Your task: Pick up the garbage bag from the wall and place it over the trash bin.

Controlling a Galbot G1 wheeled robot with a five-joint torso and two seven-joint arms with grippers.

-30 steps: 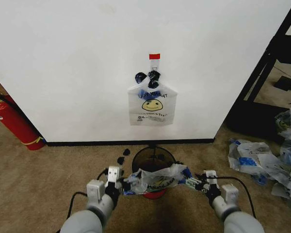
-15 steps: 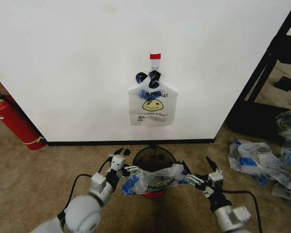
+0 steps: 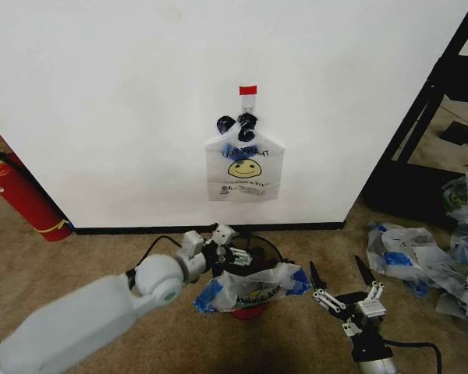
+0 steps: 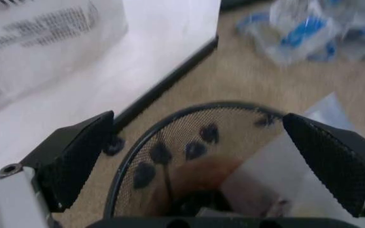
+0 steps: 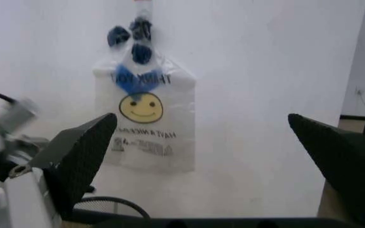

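One garbage bag (image 3: 251, 287) draped over one trash bin (image 3: 247, 255), two open end effectors

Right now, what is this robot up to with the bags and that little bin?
A garbage bag lies draped across the front of the trash bin, not opened into it. The left gripper hangs open over the bin's rim. The right gripper is open too, off to the side above the carpet and apart from the bag. Another smiley bag hangs on the wall behind.
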